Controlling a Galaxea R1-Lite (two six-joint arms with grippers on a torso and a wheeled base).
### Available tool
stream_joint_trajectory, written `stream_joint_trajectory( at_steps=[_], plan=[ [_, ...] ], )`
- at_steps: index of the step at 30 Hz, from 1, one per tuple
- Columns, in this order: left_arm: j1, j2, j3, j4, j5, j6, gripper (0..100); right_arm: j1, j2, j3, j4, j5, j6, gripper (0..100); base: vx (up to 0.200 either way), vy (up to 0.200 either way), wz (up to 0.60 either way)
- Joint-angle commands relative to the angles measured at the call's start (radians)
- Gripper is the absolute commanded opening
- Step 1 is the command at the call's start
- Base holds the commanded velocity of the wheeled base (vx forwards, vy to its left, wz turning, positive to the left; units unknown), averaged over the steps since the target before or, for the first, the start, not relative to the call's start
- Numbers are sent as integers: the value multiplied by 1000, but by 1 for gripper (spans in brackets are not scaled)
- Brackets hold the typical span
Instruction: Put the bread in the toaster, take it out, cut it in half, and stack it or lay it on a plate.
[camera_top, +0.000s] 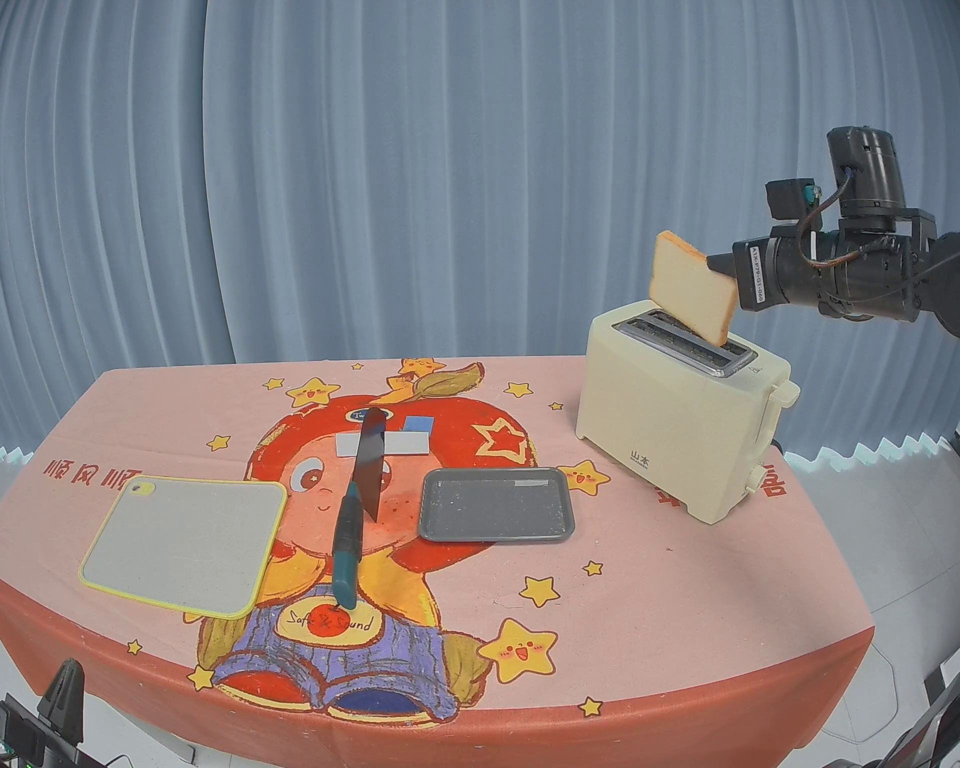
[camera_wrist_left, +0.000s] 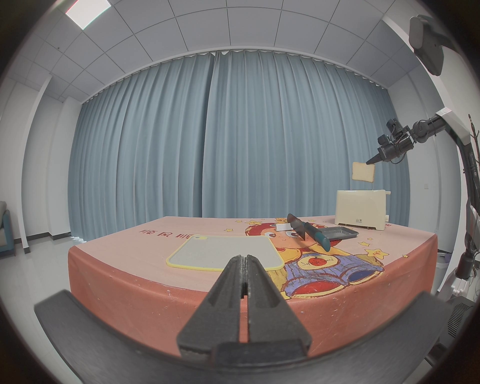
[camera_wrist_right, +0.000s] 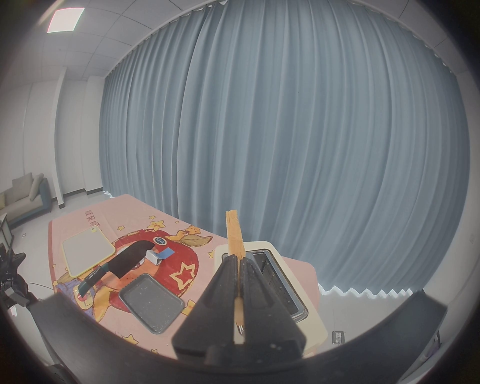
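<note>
The right pincer (camera_top: 718, 266), pinching the bread (camera_top: 690, 285) by one edge, holds it tilted just above the toaster (camera_top: 670, 430) at the tabletop's (camera_top: 650, 620) far right, so it likely needs to square the slice with a slot (camera_top: 668, 338) and lower it straight.

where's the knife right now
In the head view the knife lies mid-table, between the cutting board on the left and the grey tray on the right.
</note>
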Motion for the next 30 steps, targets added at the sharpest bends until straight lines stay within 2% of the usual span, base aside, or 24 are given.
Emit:
stream_joint_trajectory(
  at_steps=[1, 11, 19, 26, 30],
  plan=[
    [0, -5, 18, 0, 0, 0, 0, 23, -54, 30, 1, -1, -1, 0, 0, 0, 0],
    [0, -4, 18, 0, 0, 0, 0, 98, -152, 191, -2, -1, -1, 0, 0, 0, 0],
    [0, -5, 18, 0, 0, 0, 0, 155, -250, 378, -3, 3, 1, 0, 0, 0, 0],
    [0, -5, 18, 0, 0, 0, 0, 151, -290, 504, -3, 5, 1, 0, 0, 0, 0],
    [0, -4, 18, 0, 0, 0, 0, 146, -290, 530, -3, 6, 2, 0, 0, 0, 0]
  ],
)
